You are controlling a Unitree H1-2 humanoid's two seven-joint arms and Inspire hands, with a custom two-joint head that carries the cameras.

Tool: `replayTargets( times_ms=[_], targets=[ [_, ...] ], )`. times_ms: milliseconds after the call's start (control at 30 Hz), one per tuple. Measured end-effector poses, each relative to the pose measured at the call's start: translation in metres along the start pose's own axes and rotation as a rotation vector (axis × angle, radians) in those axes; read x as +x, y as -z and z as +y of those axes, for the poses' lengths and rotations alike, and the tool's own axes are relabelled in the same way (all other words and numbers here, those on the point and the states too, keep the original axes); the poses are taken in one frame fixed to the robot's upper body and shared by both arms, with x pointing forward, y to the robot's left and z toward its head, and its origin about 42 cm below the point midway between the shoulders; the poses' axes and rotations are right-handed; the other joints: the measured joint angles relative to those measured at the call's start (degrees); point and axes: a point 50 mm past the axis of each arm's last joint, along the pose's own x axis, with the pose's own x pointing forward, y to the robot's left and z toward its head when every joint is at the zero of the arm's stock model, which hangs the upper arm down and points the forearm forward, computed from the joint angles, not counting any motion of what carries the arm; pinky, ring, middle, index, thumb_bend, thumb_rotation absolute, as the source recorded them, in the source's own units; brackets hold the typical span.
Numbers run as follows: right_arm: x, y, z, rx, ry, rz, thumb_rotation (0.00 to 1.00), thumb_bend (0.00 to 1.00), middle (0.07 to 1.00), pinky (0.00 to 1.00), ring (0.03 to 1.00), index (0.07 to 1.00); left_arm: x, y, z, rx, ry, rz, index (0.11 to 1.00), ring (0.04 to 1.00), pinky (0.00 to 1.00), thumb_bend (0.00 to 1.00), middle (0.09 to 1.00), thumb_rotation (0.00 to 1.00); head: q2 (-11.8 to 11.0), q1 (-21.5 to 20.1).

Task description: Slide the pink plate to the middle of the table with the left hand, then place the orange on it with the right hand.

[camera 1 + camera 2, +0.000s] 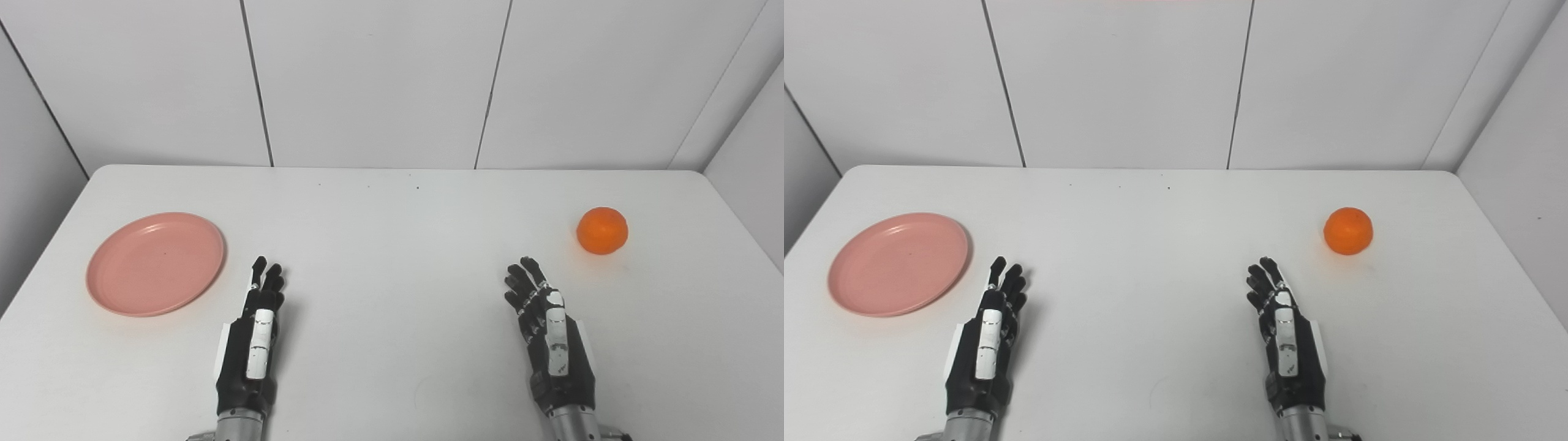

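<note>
The pink plate (pixel 156 263) lies flat on the white table at the left side. The orange (pixel 602 230) rests on the table at the right side. My left hand (pixel 254 334) is open and empty, fingers stretched forward, just right of the plate's near rim and apart from it. My right hand (pixel 545 331) is open and empty, fingers spread, to the near left of the orange and apart from it.
The white table (pixel 392 220) ends at a white panelled wall at the back. Its side edges run close by the plate at the left and the orange at the right. A few small dark specks mark the far middle.
</note>
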Motion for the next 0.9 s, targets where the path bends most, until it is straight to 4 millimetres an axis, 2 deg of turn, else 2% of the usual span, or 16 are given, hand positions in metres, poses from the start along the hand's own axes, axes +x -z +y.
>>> replayTargets(
  times_ms=[400, 433, 667, 900],
  targets=[
    [0.0002, 0.0007, 0.0018, -0.036, -0.012, 0.01, 0.96, 0.8, 0.901, 0.99, 0.928, 0.913, 0.0, 0.0, 0.0, 0.001, 0.0, 0.0, 1.0, 0.979, 1.0, 0.77, 0.97, 0.91, -0.2, 0.2],
    [0.0003, 0.0009, 0.0022, -0.042, -0.015, 0.012, 0.98, 0.8, 0.911, 1.0, 0.937, 0.924, 0.0, 0.0, 0.0, 0.001, 0.0, 0.0, 1.0, 0.98, 1.0, 0.77, 0.97, 0.91, -0.2, 0.2],
    [-0.0005, 0.0025, 0.0078, -0.158, -0.08, 0.026, 0.99, 0.81, 0.937, 1.0, 0.957, 0.95, 0.0001, 0.0002, -0.0002, 0.001, 0.001, 0.0, 1.0, 0.977, 1.0, 0.76, 0.967, 0.91, -0.1, 0.3],
    [-0.0005, 0.0025, 0.0079, -0.16, -0.081, 0.026, 0.99, 0.83, 0.937, 1.0, 0.956, 0.95, 0.0002, 0.0002, -0.0002, 0.0, 0.0, 0.0, 1.0, 0.974, 1.0, 0.77, 0.965, 0.91, -0.1, 0.3]
  ],
)
